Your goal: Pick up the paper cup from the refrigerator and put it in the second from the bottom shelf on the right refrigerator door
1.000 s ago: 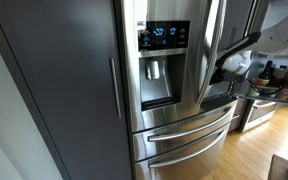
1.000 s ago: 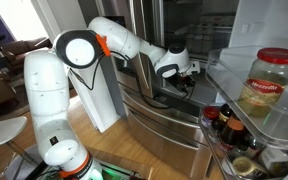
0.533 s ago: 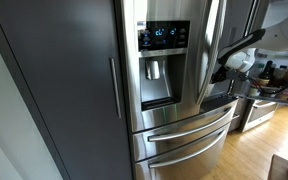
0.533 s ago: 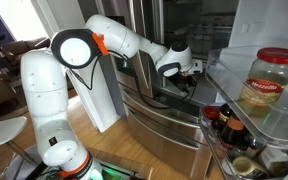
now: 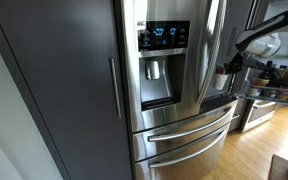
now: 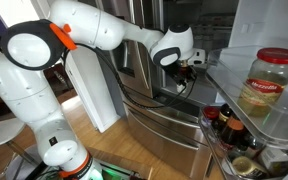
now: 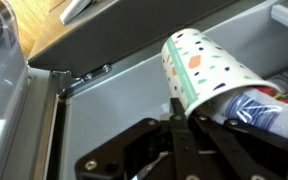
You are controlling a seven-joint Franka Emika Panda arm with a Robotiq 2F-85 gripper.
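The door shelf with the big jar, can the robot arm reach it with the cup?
Probably yes. The door is open, the claw holding the paper cup hovers just beside that shelf, and nothing seems to block the gap.

Your paper cup (image 7: 209,62) is white, scattered with teal, orange and dark confetti flecks, below the black gripper (image 7: 184,122). You see the refrigerator (image 5: 184,110) in silver steel with a blue-lit display (image 5: 164,35), beside a dark grey cabinet (image 5: 54,90).
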